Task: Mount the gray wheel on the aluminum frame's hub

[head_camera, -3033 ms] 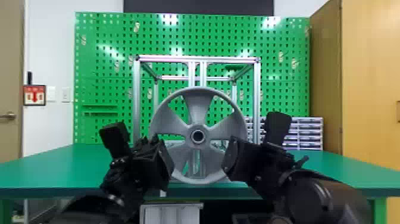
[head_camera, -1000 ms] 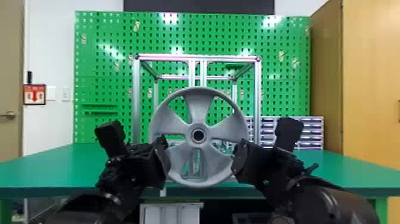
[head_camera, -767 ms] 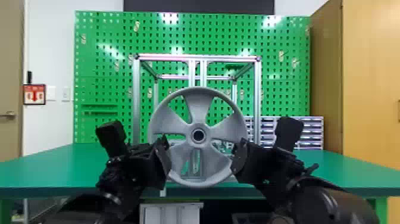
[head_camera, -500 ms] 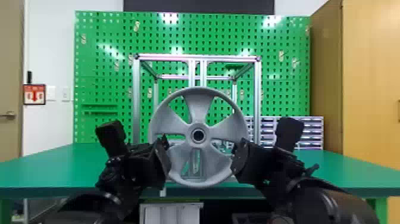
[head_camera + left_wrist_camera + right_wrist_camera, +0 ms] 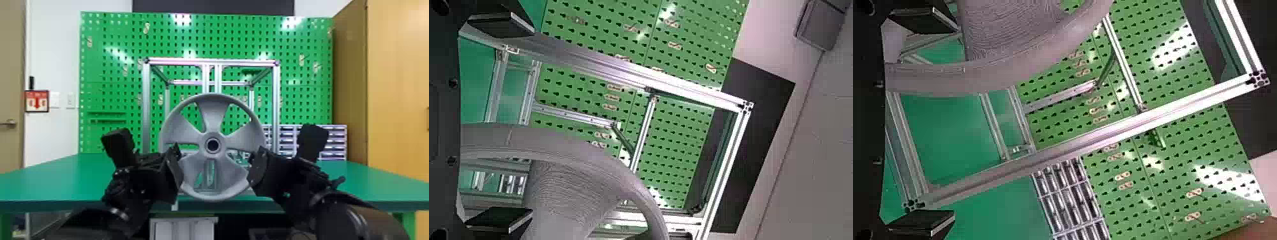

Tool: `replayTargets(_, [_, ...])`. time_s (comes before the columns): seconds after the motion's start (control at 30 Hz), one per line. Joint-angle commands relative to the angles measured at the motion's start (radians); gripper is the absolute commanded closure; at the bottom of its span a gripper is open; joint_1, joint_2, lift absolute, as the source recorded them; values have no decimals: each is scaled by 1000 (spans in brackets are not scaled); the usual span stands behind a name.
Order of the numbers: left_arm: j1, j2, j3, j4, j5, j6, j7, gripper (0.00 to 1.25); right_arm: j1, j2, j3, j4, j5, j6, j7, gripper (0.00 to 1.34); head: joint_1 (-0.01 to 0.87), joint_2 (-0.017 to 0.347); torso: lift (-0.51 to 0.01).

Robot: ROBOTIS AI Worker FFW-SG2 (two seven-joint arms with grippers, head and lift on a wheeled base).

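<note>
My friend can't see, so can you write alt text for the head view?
A gray five-spoke wheel is upright between the robot's black left gripper and right gripper, in front of an aluminum frame. The frame is on a green table, with a green pegboard behind.

gray (image 5: 213, 111) wheel, silver frame, green bench
the green pegboard has rows of dark holes, the wheel fine lines; the cabinet is tan, the wall white, the sign red and white.gray wheel (image 5: 214, 113), silver frame (image 5: 178, 61), green bench (image 5: 63, 178)
the green pegboard (image 5: 191, 38) has rows of dark holes, the wheel fine lines; the cabinet (image 5: 399, 63) is tan, the wall (image 5: 54, 57) white, the sign (image 5: 37, 101) red and white.

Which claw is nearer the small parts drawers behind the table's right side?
Right. The right claw is in front of the drawers, slightly left; the left claw is farther left, across the wheel.
</note>
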Motion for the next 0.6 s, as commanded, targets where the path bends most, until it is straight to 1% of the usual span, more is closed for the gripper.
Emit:
replayTargets(0.0, [21,4,8,-38,-13,8,2,18,24,1,-3,-44,-8,0,0,-2,-5,6,-499])
replayTargets(0.07, [33,9,13,-58,-15,11,2,18,41,1,-6,-70,-9,3,0,-2,-5,6,-499])
replayTargets(0.13, [53,16,20,-96,-30,24,2,18,61,1,-10,-100,-12,3,0,-2,-5,6,-499])
replayTargets(0.33, [134,62,45,-234,-59,67,7,18,142,1,-21,-225,-14,3,0,-2,-5,6,-499])
replayTargets(0.5, [231,101,72,-339,-87,90,7,18,239,-21,-43,-314,-20,-1,2,-2,-5,6,-499])
replayTargets(0.57, [268,110,85,-368,-94,91,7,18,274,-29,-53,-334,-15,-7,14,-2,-5,6,-499])
